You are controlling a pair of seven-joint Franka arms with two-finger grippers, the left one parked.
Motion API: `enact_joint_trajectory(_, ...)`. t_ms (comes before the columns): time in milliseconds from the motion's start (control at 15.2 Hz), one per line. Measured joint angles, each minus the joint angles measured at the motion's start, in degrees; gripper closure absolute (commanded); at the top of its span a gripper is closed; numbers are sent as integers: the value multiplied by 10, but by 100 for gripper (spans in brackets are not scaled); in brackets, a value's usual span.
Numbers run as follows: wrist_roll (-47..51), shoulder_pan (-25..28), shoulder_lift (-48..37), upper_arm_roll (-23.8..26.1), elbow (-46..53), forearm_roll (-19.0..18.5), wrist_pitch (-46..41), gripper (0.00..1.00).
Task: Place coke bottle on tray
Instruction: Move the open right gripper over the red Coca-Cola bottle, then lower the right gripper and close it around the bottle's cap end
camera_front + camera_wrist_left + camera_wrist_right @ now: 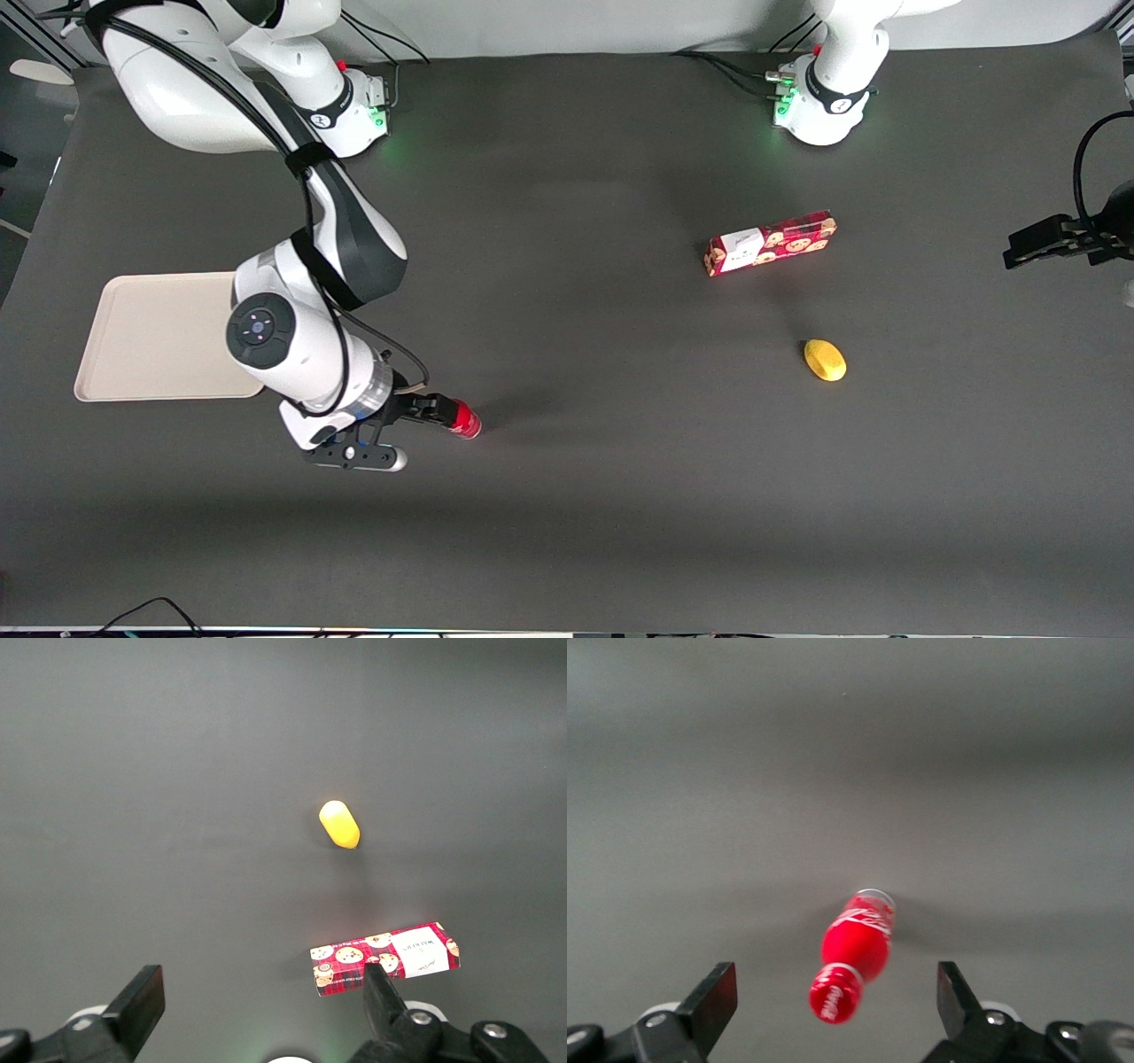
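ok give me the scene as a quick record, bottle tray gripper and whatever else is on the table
coke bottle: upright on the dark table, beyond the open fingers, not gripped
gripper: open, not yet around the bottle
tray: bare, at the working arm's end, partly under the arm
cookie box: toward the parked arm's end
yellow object: nearer the front camera than the box

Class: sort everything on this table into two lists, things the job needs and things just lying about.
Needed: coke bottle, standing beyond the open jaws of the gripper; tray.
Lying about: cookie box; yellow lemon-like object.
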Motion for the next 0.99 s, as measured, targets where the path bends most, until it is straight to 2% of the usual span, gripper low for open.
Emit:
enact_joint_trajectory(330, 26, 14, 20, 2, -1, -3, 26, 0)
enact_joint_trajectory(593, 28, 14, 37, 2, -3, -23, 29, 0)
enact_joint_trajectory(659, 30, 14, 40, 2, -5, -25, 30, 2)
enact_joint_trajectory(791, 32, 14, 42, 2, -10, -25, 35, 14)
enact_joint_trajectory(989, 35, 14, 43, 2, -12, -25, 35, 14)
